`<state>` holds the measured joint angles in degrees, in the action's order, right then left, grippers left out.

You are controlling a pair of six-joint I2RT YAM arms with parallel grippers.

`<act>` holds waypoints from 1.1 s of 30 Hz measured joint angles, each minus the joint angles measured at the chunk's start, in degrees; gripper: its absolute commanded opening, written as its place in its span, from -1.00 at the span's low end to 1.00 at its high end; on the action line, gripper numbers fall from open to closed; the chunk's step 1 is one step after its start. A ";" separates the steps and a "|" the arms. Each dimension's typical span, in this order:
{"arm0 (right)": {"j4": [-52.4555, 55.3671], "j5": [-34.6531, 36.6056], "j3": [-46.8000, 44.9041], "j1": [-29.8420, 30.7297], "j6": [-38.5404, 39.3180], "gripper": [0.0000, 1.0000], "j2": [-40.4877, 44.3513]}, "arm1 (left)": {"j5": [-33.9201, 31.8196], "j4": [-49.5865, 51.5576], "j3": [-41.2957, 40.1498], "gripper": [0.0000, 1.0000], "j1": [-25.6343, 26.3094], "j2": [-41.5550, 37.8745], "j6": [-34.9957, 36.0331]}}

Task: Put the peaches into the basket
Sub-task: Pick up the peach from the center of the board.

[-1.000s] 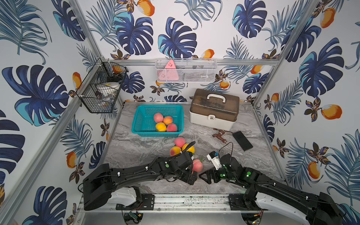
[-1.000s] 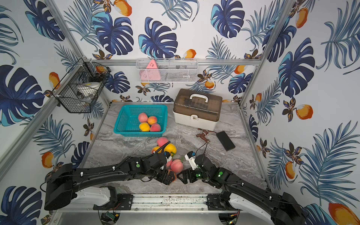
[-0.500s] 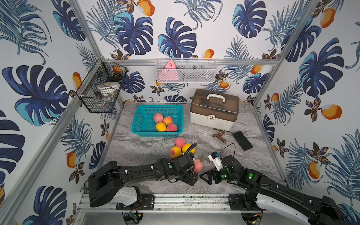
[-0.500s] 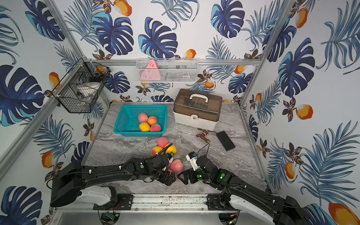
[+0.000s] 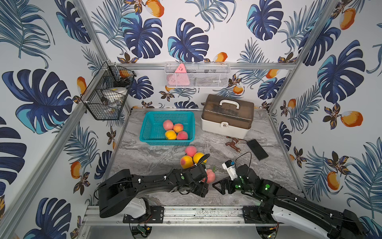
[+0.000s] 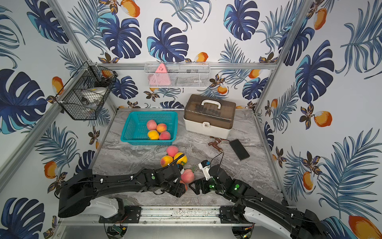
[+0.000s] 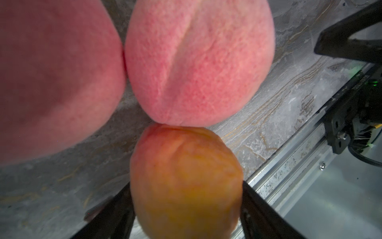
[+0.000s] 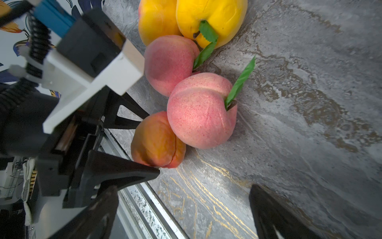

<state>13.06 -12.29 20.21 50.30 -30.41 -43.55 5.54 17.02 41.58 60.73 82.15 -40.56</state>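
Orange peach (image 7: 186, 165) sits btwn left tool (image 7: 185, 185) jaws, touching both.

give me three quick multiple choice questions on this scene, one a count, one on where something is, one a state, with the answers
1. Peaches in the basket: A two; B four; C six.
2. The orange peach is: A in the basket; B between the fingers of the left gripper; C in the right gripper.
3. The right gripper is: A shut on a peach; B shut, empty; C open, empty.

Answers:
1 B: both top views show four lying inside it.
2 B: the left wrist view shows a finger at each side of it.
3 C: the right wrist view shows its fingers wide apart with only table between them.
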 measured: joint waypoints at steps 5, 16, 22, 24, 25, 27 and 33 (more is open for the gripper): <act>0.44 0.83 0.31 0.00 0.02 1.00 0.57 | -0.04 -0.20 0.02 0.17 0.00 0.07 0.00; 3.54 2.36 3.52 0.00 1.57 1.00 0.81 | -1.64 4.04 2.10 0.13 0.00 -5.07 0.24; 4.57 2.75 7.30 -0.02 3.08 1.00 0.26 | -3.10 8.00 3.76 0.13 0.02 -7.80 0.74; 4.57 2.84 8.66 0.00 3.72 1.00 0.07 | -3.72 9.03 4.33 0.13 0.00 -8.52 1.53; 4.57 3.04 9.44 -0.02 4.15 1.00 -0.13 | -3.98 9.62 4.85 0.13 -0.02 -8.74 1.57; 4.61 3.41 10.88 -0.11 4.66 1.00 -0.63 | -4.31 10.78 6.23 0.13 -0.39 -8.74 1.88; 5.42 4.17 15.47 -1.38 7.63 1.00 -2.12 | -4.07 13.33 10.86 0.11 -5.18 -8.28 5.14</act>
<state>18.48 -8.12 35.68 48.93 -22.79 -45.67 1.48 30.35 52.45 55.55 73.87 -35.42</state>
